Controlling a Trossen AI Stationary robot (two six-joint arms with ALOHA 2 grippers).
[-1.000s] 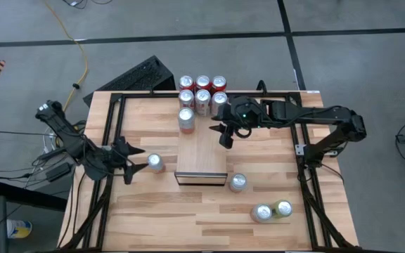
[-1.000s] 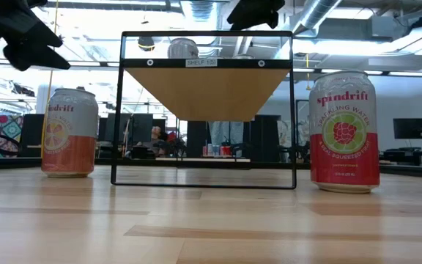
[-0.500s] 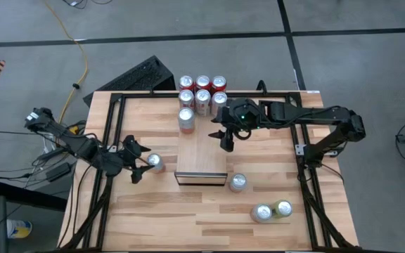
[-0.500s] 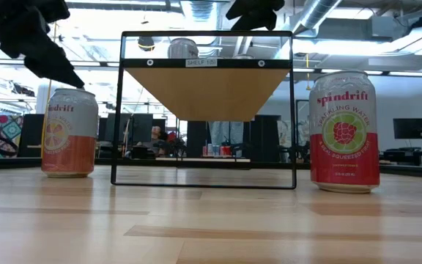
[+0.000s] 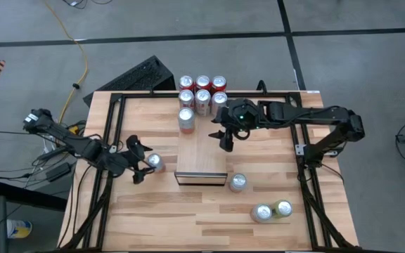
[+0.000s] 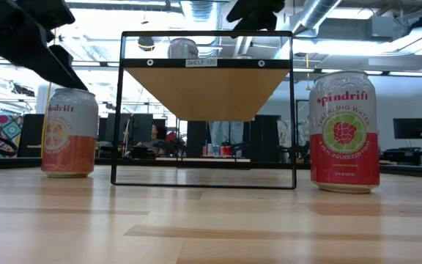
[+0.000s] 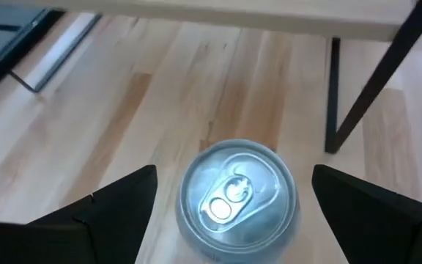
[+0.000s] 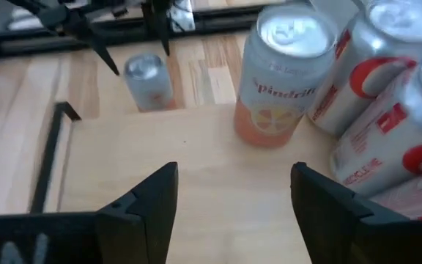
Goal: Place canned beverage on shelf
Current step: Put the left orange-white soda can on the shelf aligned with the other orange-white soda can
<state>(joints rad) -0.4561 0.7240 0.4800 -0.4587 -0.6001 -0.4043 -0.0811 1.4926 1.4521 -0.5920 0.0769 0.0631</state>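
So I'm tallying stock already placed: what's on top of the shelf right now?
Seven cans stand on the shelf at its far end, the orange-labelled one in front at the left. The right pincer hovers open above the bare part of the top, and its arm covers part of the far right edge.

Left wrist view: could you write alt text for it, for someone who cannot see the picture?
Seen from just above, a silver-topped can stands upright on the wooden tabletop, centred between the left gripper and its two dark open jaws, which do not touch it. Beyond the can, a black leg and the pale edge of the shelf cross the picture.
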